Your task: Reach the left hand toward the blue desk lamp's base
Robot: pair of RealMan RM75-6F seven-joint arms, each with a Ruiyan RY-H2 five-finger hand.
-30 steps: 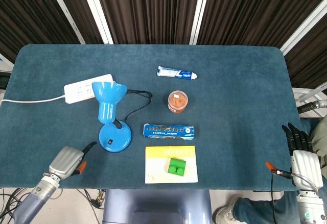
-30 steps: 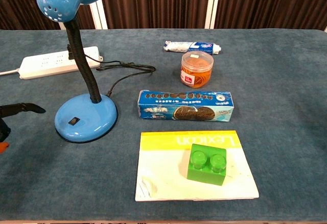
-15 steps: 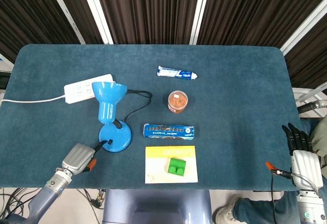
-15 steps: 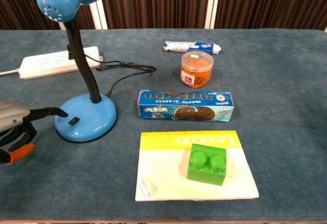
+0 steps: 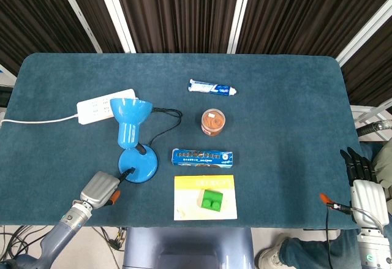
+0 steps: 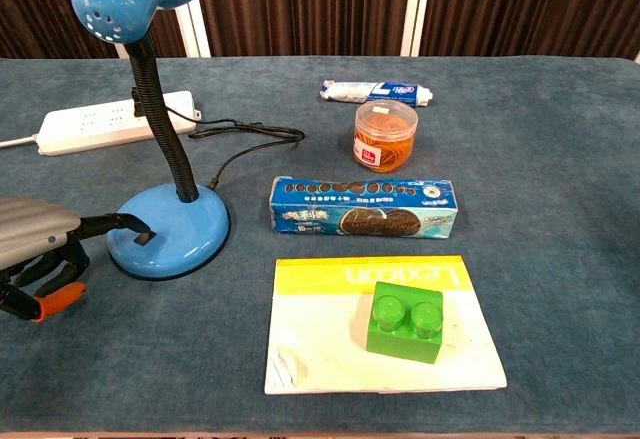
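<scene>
The blue desk lamp stands left of the table's middle, its round base (image 5: 138,166) (image 6: 170,228) on the cloth and its shade (image 5: 130,114) tilted up on a black neck. My left hand (image 5: 100,189) (image 6: 40,251) lies just left of the base, holding nothing. One black finger (image 6: 125,224) stretches out and its tip rests over the base's small switch; the other fingers curl under. My right hand (image 5: 361,186) hangs off the table's right front corner, empty, fingers extended and apart.
A white power strip (image 5: 105,105) lies behind the lamp, and the lamp's cord (image 6: 245,139) loops right. A cookie box (image 6: 362,206), orange jar (image 6: 384,136) and toothpaste tube (image 6: 377,92) sit mid-table. A green brick (image 6: 406,325) rests on a yellow-white booklet (image 6: 330,359) at the front.
My left hand has moved right, toward the lamp; its outstretched finger now lies over the base's switch. The right hand has barely shifted.
</scene>
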